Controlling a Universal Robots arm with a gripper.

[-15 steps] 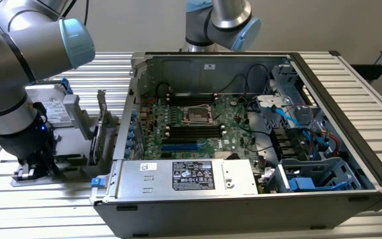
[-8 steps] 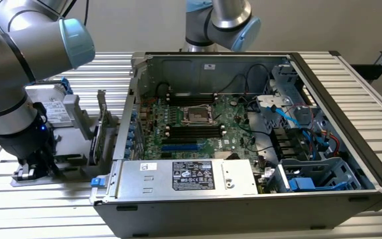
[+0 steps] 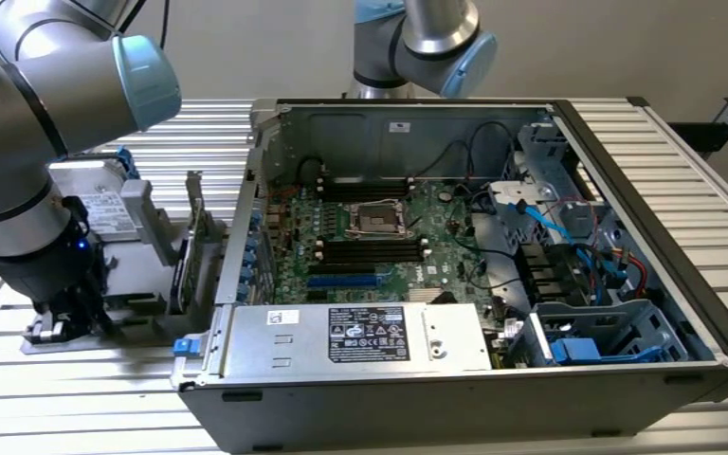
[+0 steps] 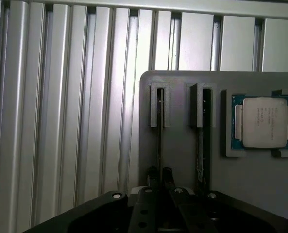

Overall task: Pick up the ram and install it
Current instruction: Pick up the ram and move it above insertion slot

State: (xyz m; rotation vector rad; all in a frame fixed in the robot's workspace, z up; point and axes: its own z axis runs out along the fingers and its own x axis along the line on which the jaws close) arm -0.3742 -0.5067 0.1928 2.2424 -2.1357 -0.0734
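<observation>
Tool: I read the tool [image 4: 160, 177] as pinched shut on the ram [image 4: 159, 131], one finger on each face.
Ram: on edge in the holder [image 4: 182, 102], in the slot farther from the CPU [image 4: 262, 121]. Standing upright, its top edge is open to me from above.
Spare: a second stick [image 4: 202, 141] is in the next slot.
Arm: wrist straight down over the holder on the bench [image 3: 111, 398], beside the open case [image 3: 667, 237].
</observation>
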